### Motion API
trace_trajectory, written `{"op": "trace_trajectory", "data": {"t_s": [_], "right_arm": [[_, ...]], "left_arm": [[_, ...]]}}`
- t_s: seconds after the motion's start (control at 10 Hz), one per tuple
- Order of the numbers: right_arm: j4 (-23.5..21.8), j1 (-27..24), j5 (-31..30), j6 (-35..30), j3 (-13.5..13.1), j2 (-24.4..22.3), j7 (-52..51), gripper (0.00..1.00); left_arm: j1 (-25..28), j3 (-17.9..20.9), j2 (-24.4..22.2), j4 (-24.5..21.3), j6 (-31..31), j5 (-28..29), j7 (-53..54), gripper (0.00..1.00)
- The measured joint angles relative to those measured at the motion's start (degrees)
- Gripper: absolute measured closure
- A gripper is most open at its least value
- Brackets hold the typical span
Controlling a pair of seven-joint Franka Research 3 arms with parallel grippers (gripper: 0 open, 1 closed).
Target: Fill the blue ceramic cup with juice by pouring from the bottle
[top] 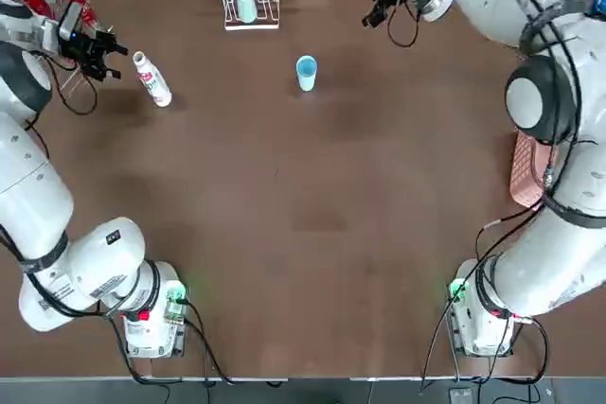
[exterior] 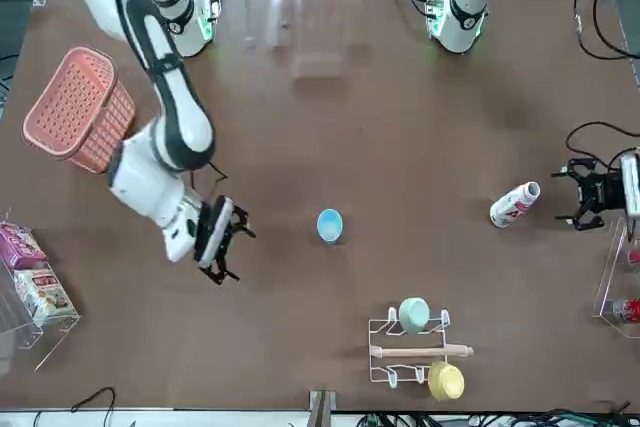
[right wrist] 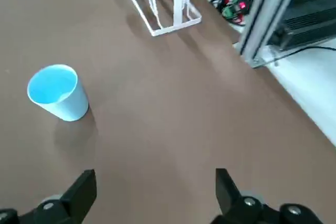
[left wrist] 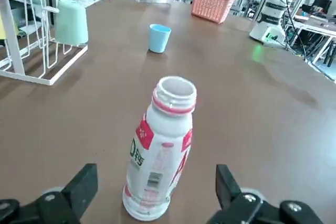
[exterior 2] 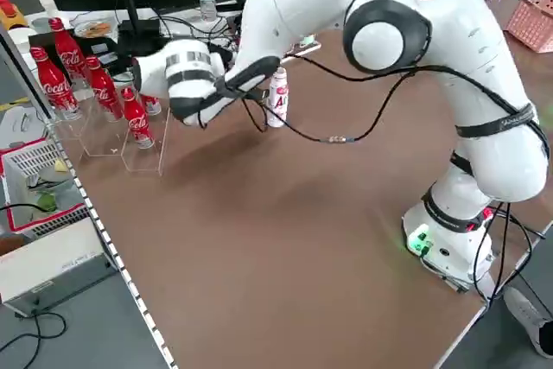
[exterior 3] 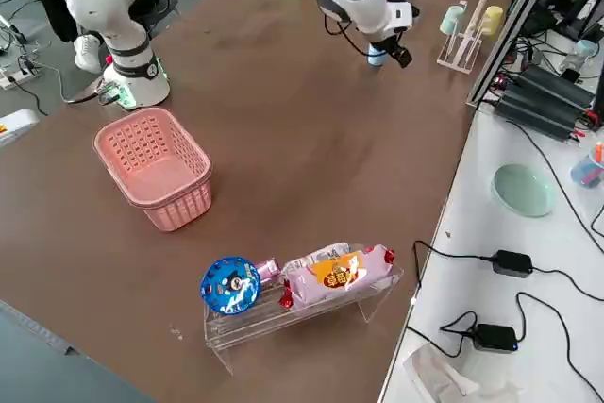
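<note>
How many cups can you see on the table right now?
3. A blue cup stands alone mid-table. A mint-green cup and a yellow cup hang on the white rack at the table's far edge. No others show.

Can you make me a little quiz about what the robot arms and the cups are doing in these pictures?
1. True or false: the left gripper is already holding the bottle.
2. Which cup stands alone in the middle of the table? A) the yellow cup B) the mint-green cup C) the blue ceramic cup
3. Fill in: the bottle's top has no ____ on it.

Key
1. False. Its fingers are open and the bottle stands free just in front of them.
2. C, the blue ceramic cup. The yellow cup and mint-green cup sit on the white rack.
3. Cap. The left wrist view shows an open mouth.
</note>
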Motion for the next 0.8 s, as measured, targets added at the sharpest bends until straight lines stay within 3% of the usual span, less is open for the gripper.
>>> {"op": "trace_trajectory", "data": {"t_s": [0.2,0.5,0.8], "right_arm": [[0.0,0.6,1.8,3.5,3.0,3.3,-0.6,0.00],[0.1,0.5,11.3,7.9,8.2,8.1,-7.1,0.00],[0.2,0.4,14.3,10.5,10.5,10.2,-14.3,0.00]], "left_arm": [[0.4,-0.9,2.0,0.0,-0.1,-0.1,4.5,0.01],[0.6,-1.5,4.9,-0.3,-0.4,-0.1,7.8,0.02],[0.5,-4.2,7.7,-0.4,-0.4,-0.1,10.7,0.01]]}}
